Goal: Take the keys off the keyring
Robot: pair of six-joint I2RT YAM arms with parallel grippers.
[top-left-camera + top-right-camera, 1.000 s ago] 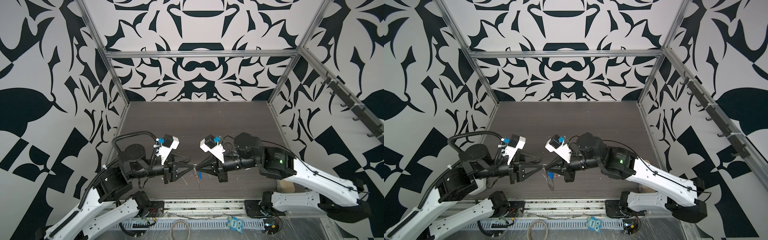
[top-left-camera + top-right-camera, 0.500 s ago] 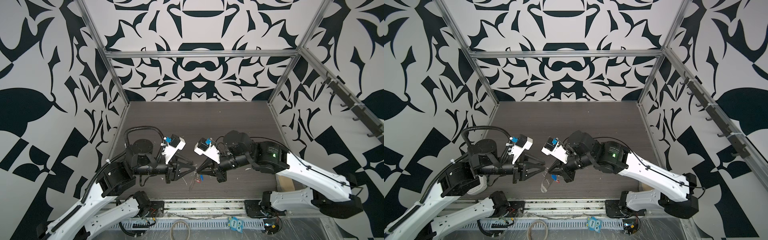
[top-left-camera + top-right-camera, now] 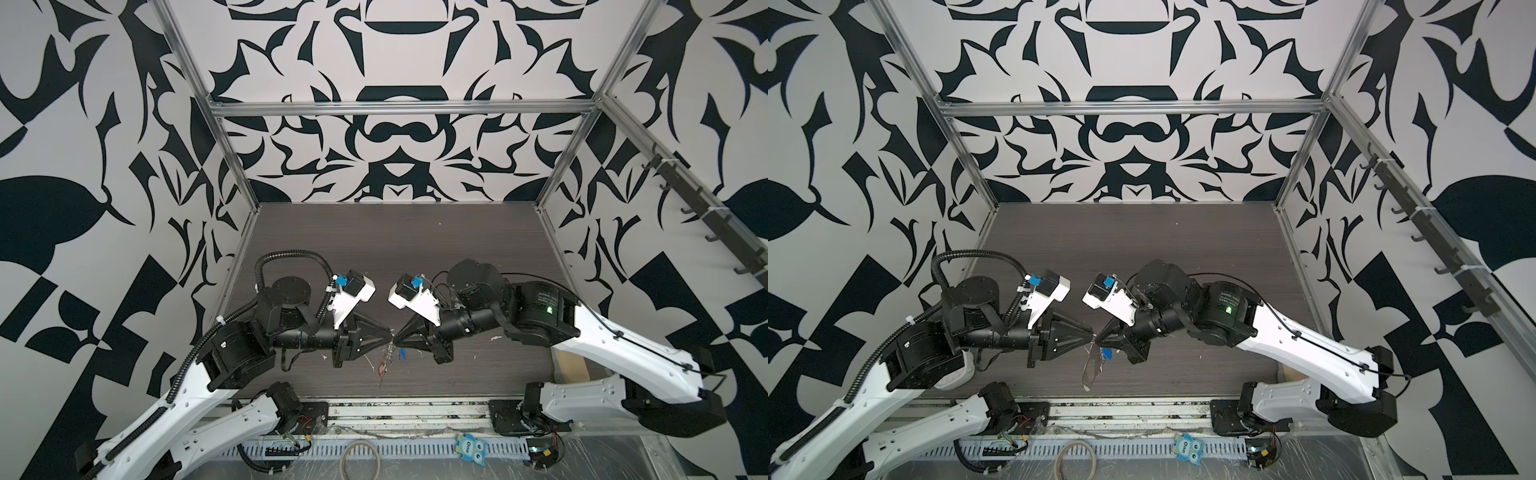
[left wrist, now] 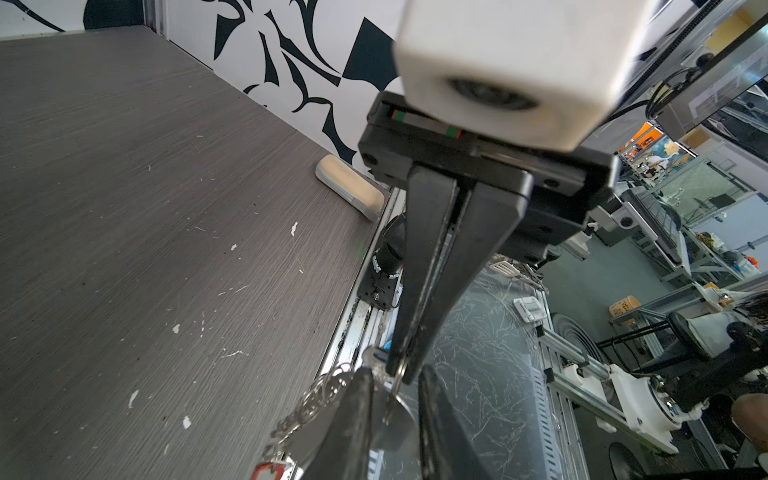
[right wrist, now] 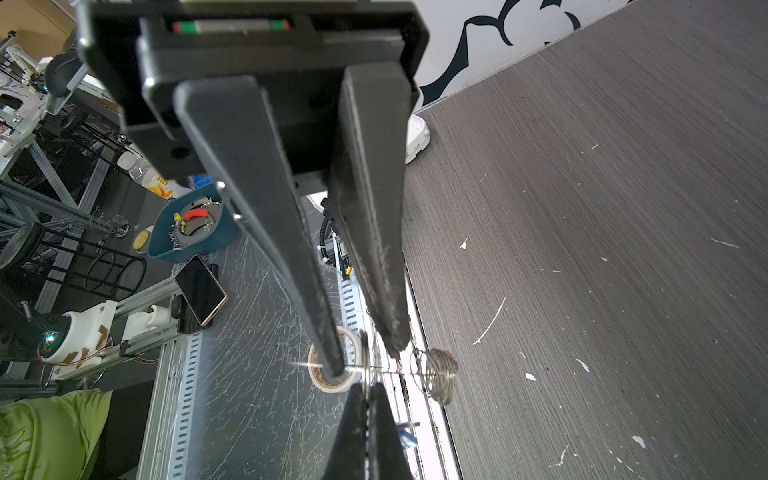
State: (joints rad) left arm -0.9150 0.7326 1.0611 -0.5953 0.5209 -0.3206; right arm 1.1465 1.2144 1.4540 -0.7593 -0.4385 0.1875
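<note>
- Narrowed since a second ago: the fingers of the left gripper (image 3: 387, 333). The two wrist-camera housings also stand nearer each other in both top views.
- left gripper: fingers (image 5: 291, 266) partly spread, a gap showing between the tips. One thin split ring (image 5: 365, 359) stands edge-on in that gap.
- right gripper (image 3: 396, 337): fingers (image 4: 422, 257) pressed together, pinching that thin ring at their tips.
- keyring (image 3: 389, 354): hangs in the air from the meeting tips, lower middle of both top views, above the near strip of the dark tabletop (image 3: 395, 257). Its grey plate dangles below the ring cluster.
- blue-tagged key (image 3: 1106, 354): tag hangs just right of the ring cluster, under the right gripper.
- red-tagged key (image 4: 270, 469): tag hangs at the low end of the ring chain, at the bottom edge of the left wrist view.
</note>
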